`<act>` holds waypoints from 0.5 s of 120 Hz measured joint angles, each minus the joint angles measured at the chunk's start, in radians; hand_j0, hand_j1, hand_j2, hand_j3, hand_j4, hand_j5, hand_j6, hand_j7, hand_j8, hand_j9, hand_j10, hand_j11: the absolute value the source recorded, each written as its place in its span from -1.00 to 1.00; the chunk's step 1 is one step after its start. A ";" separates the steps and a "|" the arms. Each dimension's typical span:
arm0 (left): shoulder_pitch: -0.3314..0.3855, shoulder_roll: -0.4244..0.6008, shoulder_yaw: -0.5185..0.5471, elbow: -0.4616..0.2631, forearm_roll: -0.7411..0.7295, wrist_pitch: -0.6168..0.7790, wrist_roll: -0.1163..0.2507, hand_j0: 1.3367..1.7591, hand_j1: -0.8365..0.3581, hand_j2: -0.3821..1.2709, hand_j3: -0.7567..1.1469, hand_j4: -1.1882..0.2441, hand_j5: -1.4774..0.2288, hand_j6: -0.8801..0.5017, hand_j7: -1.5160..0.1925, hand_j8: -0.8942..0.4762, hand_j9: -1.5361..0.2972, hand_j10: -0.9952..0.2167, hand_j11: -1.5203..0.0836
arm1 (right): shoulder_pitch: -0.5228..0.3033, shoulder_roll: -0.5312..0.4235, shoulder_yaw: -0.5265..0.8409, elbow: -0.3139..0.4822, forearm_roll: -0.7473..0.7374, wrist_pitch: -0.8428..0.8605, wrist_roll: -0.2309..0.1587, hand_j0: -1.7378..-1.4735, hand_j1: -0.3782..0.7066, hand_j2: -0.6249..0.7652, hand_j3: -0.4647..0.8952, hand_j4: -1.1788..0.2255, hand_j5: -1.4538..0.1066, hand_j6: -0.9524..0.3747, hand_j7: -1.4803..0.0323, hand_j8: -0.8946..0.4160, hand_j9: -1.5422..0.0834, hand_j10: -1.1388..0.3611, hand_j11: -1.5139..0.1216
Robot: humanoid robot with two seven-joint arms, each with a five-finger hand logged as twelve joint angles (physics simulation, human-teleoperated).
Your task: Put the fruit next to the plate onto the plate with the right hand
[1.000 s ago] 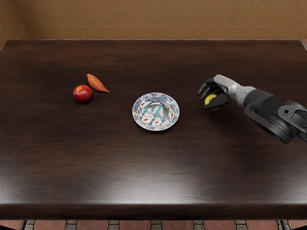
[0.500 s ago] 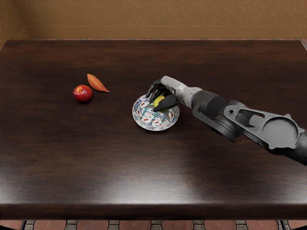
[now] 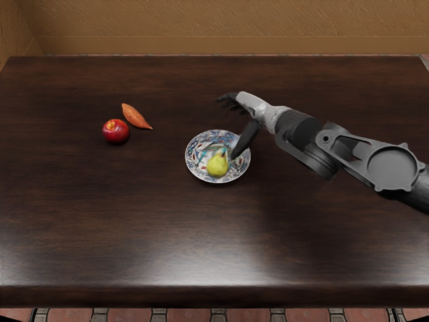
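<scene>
A yellow-green pear (image 3: 217, 164) stands on the patterned plate (image 3: 199, 149) in the middle of the table, toward its front right part. My right hand (image 3: 234, 121) hovers just above and behind the plate, its fingers (image 3: 228, 101) spread and its thumb pointing down toward the pear. It holds nothing. The right arm reaches in from the right edge. No left arm shows.
A red apple (image 3: 115, 130) and an orange sweet potato (image 3: 136, 116) lie to the left of the plate on the dark wooden table (image 3: 214, 241). A tan wall runs behind the table's far edge.
The right hand carried the pear leftward from beside the plate to over it, then let it go. The pear now rests on the plate and the fingers have spread.
</scene>
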 joint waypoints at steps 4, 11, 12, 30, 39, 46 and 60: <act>0.000 0.000 0.000 0.000 0.000 0.000 0.000 0.52 0.98 -0.54 -0.20 0.66 0.73 0.27 0.77 0.30 0.68 0.64 0.90 | 0.016 -0.036 0.001 0.014 0.001 0.029 -0.016 -0.39 -0.68 -0.08 -0.32 0.46 0.59 0.19 0.68 0.18 0.64 0.37 0.60; 0.001 0.000 0.000 0.000 0.000 0.000 0.000 0.52 0.98 -0.54 -0.20 0.66 0.73 0.27 0.77 0.30 0.68 0.64 0.90 | 0.034 -0.077 0.004 0.030 0.002 0.063 -0.036 -0.39 -0.74 -0.09 -0.32 0.50 0.65 0.25 0.74 0.22 0.70 0.40 0.65; 0.000 0.000 0.000 0.000 0.000 0.000 0.000 0.52 0.98 -0.54 -0.20 0.66 0.73 0.27 0.77 0.30 0.68 0.64 0.90 | 0.036 -0.081 0.004 0.032 0.003 0.067 -0.038 -0.39 -0.74 -0.09 -0.32 0.51 0.66 0.25 0.75 0.23 0.70 0.41 0.66; -0.003 0.000 0.000 -0.001 -0.001 -0.001 0.000 0.52 0.98 -0.54 -0.20 0.66 0.73 0.27 0.77 0.30 0.68 0.64 0.90 | 0.072 -0.187 0.074 0.067 0.078 0.232 -0.105 -0.39 -0.83 -0.10 -0.32 0.58 0.75 0.33 0.84 0.28 0.79 0.45 0.75; -0.002 0.000 0.000 -0.001 -0.001 -0.002 0.000 0.52 0.98 -0.54 -0.20 0.66 0.73 0.27 0.77 0.30 0.68 0.64 0.90 | 0.076 -0.313 0.141 0.077 0.280 0.454 -0.119 -0.39 -0.86 -0.10 -0.32 0.60 0.78 0.35 0.87 0.30 0.82 0.46 0.77; 0.001 0.000 0.000 -0.001 -0.001 -0.002 0.000 0.52 0.98 -0.54 -0.20 0.66 0.73 0.27 0.77 0.30 0.68 0.64 0.90 | 0.067 -0.422 0.169 0.081 0.435 0.571 -0.124 -0.40 -0.87 -0.10 -0.32 0.62 0.79 0.37 0.88 0.31 0.83 0.47 0.78; 0.015 0.000 0.002 -0.001 -0.004 -0.001 0.000 0.52 0.98 -0.54 -0.21 0.66 0.73 0.27 0.77 0.30 0.68 0.64 0.90 | 0.022 -0.578 0.194 0.079 0.618 0.676 -0.094 -0.40 -0.89 -0.10 -0.32 0.63 0.81 0.38 0.90 0.32 0.85 0.48 0.80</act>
